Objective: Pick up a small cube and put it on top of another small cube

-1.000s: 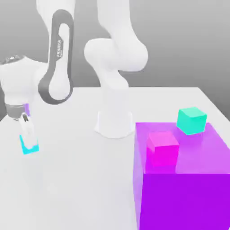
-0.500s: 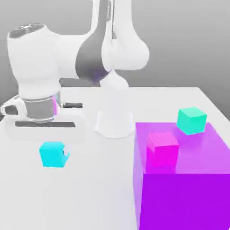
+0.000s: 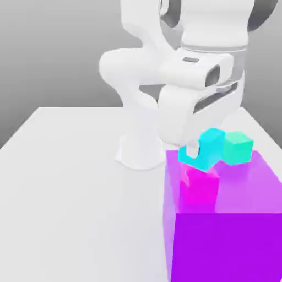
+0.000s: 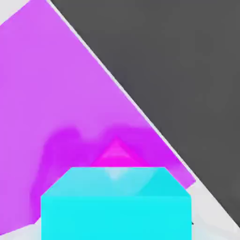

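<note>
My pincer hangs just above the big purple block, with the cyan cube at its tip. One white finger shows against the cube's side, and my jaws are still holding it.

The cyan cube is over the pink cube, turned relative to it and overlapping its top in the picture, but I cannot tell whether the two are touching. In the hand view the cyan cube covers most of the pink cube.

The teal cube stands just beside, on the same block.

I judge the carrying done and the placing nearly so. What is left is a settled, level stack and my pincer lifting clear.
</note>
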Controlling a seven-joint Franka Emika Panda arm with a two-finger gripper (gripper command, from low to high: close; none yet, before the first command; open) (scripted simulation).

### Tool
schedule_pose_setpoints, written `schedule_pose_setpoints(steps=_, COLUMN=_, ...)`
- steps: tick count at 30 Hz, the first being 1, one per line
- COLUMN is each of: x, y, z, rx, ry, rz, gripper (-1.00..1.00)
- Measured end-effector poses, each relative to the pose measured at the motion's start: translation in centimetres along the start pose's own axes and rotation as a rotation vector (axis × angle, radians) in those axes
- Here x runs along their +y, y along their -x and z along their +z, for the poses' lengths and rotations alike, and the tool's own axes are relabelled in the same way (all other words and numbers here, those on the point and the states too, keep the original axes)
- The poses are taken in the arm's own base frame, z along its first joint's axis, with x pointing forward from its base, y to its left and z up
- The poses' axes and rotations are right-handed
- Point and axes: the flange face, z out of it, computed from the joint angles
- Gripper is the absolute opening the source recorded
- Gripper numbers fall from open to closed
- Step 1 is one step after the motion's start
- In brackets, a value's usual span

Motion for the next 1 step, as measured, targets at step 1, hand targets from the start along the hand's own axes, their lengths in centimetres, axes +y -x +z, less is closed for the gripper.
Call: schedule_pose_setpoints(steps=1, x=0.00, y=0.00, z=0.00, rx=0.000, ry=0.000, rz=0.000, gripper=1.00)
